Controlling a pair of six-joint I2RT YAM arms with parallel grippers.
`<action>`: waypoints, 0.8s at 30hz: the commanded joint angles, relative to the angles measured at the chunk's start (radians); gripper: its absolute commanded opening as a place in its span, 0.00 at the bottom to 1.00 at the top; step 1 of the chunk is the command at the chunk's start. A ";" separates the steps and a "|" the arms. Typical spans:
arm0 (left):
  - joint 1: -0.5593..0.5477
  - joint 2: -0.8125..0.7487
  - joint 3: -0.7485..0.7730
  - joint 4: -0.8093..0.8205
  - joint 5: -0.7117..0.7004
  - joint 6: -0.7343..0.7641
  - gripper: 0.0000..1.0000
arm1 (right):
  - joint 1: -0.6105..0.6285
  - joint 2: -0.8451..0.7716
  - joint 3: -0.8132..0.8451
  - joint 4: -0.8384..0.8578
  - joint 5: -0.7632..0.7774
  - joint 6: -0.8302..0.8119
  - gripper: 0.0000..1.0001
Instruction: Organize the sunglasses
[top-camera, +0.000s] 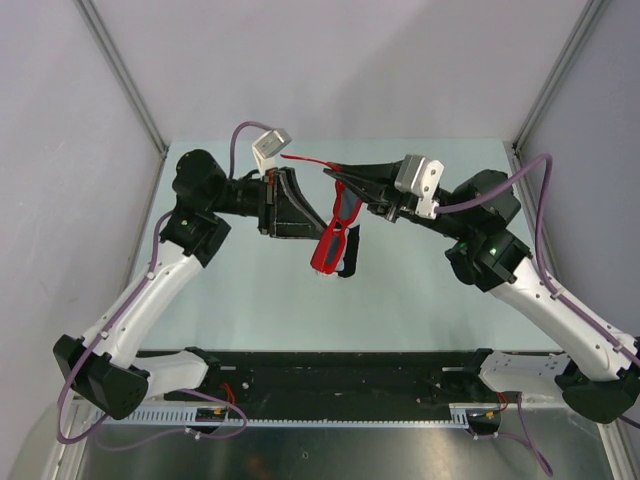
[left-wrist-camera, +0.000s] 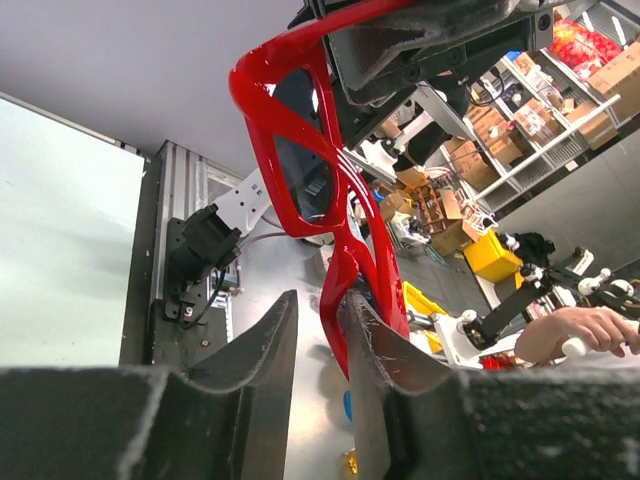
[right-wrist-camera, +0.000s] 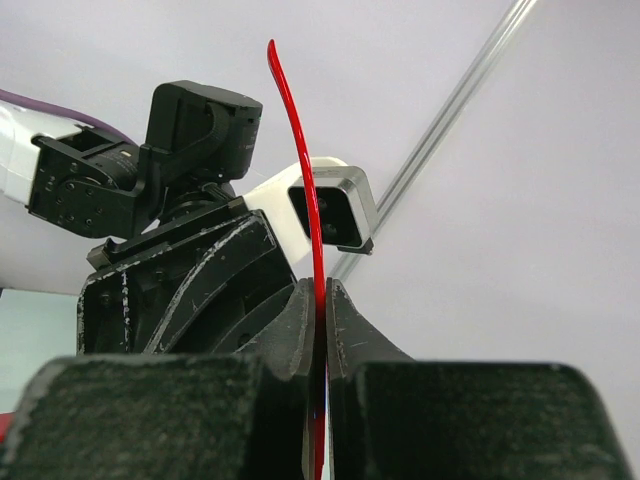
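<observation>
The red-framed sunglasses (top-camera: 335, 236) with dark lenses hang in mid-air over the middle of the table, between my two raised arms. My right gripper (top-camera: 338, 180) is shut on one thin red temple arm (right-wrist-camera: 306, 190), which runs up from between its fingers (right-wrist-camera: 321, 288). My left gripper (top-camera: 320, 224) is open. The front frame's lower part lies between its fingers (left-wrist-camera: 320, 300), against the right one. The rest of the front frame and lens (left-wrist-camera: 300, 150) rise above them. The white case and the blue cloth are out of view.
The pale green tabletop (top-camera: 250, 290) lies below the arms, with grey walls on three sides. A black rail (top-camera: 340, 375) runs along the near edge. The left arm's wrist and camera (right-wrist-camera: 335, 205) sit close behind the held temple arm.
</observation>
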 joint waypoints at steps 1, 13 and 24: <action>-0.013 -0.025 0.003 0.021 0.039 -0.013 0.30 | 0.017 0.001 0.005 0.043 0.036 -0.027 0.00; -0.013 -0.014 0.009 0.023 0.038 -0.011 0.00 | 0.028 -0.004 0.003 0.033 0.054 -0.021 0.00; -0.012 0.062 0.055 0.023 -0.011 -0.006 0.00 | 0.028 -0.033 0.005 -0.012 0.140 0.013 0.63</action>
